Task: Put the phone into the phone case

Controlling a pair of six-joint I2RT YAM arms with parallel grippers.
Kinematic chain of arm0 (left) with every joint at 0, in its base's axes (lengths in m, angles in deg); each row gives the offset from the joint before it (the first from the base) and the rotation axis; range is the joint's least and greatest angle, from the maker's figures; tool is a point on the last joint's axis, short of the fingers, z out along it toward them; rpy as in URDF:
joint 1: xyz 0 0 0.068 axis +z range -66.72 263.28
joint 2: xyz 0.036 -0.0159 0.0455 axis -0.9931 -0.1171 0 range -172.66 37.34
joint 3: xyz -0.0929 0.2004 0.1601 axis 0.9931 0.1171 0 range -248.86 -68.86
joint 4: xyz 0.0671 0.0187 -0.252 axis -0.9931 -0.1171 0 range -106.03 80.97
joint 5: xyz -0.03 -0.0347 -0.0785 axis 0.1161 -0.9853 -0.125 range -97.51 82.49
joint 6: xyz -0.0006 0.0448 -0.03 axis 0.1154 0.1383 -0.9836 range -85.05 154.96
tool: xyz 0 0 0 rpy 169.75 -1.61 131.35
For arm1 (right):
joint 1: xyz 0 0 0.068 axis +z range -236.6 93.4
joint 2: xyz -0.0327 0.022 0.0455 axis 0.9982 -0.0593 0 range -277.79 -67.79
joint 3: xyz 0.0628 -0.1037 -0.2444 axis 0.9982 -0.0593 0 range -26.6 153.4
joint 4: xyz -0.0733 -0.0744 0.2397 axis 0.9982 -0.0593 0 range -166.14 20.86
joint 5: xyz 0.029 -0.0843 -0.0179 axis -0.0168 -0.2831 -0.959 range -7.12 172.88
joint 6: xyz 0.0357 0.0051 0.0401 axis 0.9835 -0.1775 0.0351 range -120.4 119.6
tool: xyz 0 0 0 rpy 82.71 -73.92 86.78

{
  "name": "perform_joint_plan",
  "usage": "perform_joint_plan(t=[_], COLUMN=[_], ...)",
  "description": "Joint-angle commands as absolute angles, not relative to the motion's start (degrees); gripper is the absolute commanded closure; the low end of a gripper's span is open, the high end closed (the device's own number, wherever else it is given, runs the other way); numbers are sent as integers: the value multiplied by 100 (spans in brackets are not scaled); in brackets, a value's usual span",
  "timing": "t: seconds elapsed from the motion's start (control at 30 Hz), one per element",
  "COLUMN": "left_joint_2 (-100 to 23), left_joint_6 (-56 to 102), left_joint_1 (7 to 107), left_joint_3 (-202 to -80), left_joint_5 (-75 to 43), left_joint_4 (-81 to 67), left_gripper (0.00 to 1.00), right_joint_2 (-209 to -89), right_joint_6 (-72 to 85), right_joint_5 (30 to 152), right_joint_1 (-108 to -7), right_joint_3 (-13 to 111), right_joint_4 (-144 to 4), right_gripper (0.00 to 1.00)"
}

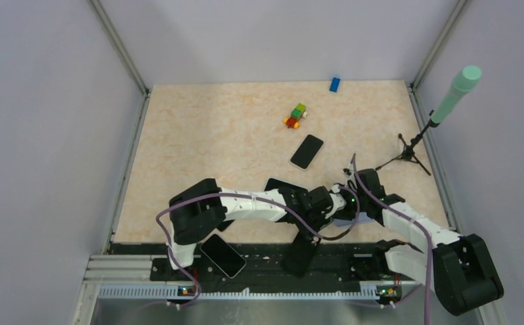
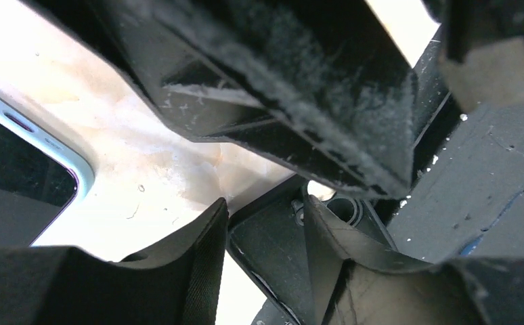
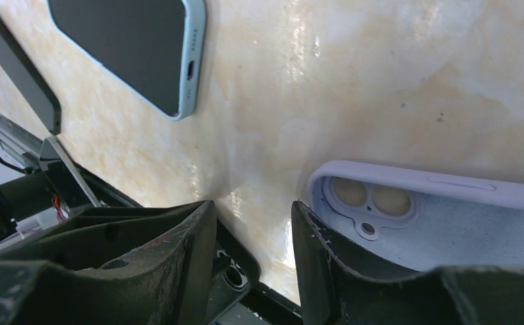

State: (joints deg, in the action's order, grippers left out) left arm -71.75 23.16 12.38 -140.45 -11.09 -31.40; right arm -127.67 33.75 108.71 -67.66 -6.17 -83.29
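Note:
A lavender phone case [image 3: 449, 230] lies open side up near the table's front edge, its camera cut-outs showing; it is partly under my right arm [image 1: 344, 219]. My right gripper [image 3: 253, 203] is open, with bare table between its fingers and its right finger at the case's corner. A black phone case [image 2: 266, 257] hangs over the front edge [image 1: 303, 252]. My left gripper [image 2: 266, 203] stands open just above it, fingers not closed on it. A phone [image 3: 137, 47] with a dark screen and pale blue rim lies flat beside the left arm [image 1: 285, 185].
A second phone [image 1: 307, 151] lies mid-table and a third [image 1: 222, 255] rests on the black front rail. A toy block car [image 1: 295, 116] and a blue block [image 1: 334, 84] sit far back. A microphone on a tripod [image 1: 408, 154] stands at the right.

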Motion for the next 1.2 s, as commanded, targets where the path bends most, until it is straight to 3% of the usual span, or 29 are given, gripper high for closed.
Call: perform_joint_plan(t=[0.0,0.2,0.67,1.17], left_joint_2=[-7396,-7117,-5857,-4397], left_joint_6=[2298,1956,121,-1524], left_joint_1=[1182,1182,1463,2087], left_joint_3=[-14140,-13696,-12418,-11254], left_joint_5=[-806,-242,1178,1546], left_joint_4=[-3312,-3137,-2734,-3420], left_gripper=[59,100,100,100], right_joint_2=[-12646,-12692,-12707,-12843], right_joint_6=[3435,3440,3706,3734], right_joint_5=[10995,11011,11171,11221], right_joint_1=[-6805,-6801,-6800,-6798], right_joint_3=[-622,-639,-644,-612], right_joint_4=[-8194,-8134,-7847,-7699], right_gripper=[56,56,56,56])
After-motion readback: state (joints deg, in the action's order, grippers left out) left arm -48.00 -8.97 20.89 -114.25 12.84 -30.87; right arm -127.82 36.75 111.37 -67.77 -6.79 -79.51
